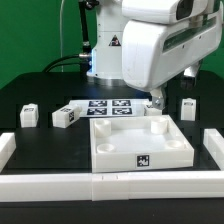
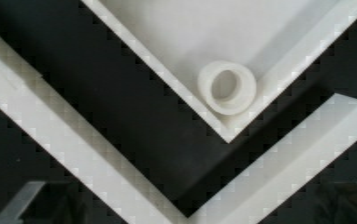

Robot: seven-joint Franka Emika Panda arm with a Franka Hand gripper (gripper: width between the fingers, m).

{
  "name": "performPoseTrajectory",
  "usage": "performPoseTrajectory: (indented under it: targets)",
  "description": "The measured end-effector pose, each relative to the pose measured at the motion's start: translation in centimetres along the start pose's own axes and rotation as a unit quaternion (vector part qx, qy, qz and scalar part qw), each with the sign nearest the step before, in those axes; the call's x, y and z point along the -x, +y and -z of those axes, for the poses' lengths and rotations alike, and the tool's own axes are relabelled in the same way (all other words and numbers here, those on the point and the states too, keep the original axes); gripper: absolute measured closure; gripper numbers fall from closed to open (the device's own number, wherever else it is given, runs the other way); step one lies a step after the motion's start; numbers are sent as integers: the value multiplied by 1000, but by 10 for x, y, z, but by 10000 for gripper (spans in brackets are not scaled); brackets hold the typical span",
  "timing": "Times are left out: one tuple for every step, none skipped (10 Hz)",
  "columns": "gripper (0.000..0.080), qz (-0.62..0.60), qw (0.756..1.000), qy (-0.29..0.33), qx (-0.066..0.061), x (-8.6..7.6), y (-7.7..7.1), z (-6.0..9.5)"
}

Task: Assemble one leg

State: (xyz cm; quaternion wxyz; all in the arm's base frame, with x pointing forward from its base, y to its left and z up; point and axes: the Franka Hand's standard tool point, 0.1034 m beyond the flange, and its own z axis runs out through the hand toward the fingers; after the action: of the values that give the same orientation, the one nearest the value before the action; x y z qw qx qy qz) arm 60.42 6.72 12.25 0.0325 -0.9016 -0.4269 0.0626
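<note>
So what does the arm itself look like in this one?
The arm is glossy white, with bulky rounded housings and dark seams at the joints. One link carries a black triangular warning sticker. A thin black cable hangs behind it. The tool ends in pale fingers.

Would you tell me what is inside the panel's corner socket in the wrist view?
The socket on the panel looks empty, nothing standing inside; its rim hides the deepest part.
</note>
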Motion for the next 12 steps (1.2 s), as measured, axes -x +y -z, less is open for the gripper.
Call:
performPoseTrajectory:
  targets:
    - [150, -1, 1000, -2, -4, 1, -1, 0]
    - [150, -2, 1000, -2, -4, 1, -1, 0]
    - [150, -2, 1000, -2, -4, 1, -1, 0]
    - [150, -1, 1000, -2, -4, 1, -1, -1]
    - [150, -1, 1000, -3, -4, 1, -1, -1]
    - [150, -1, 1000, -3, -4, 1, -1, -1]
    - [150, -1, 1000, -3, -4, 2, -1, -1]
    - [150, 8, 1000, 3, 0, 2, 1, -2]
    - [150, 58, 997, 40, 22, 19, 1, -11]
    - [150, 101, 993, 48, 30, 40, -3, -18]
    - [150, 136, 988, 55, 38, 57, -4, -26]
    - [150, 154, 985, 58, 44, 67, -5, -35]
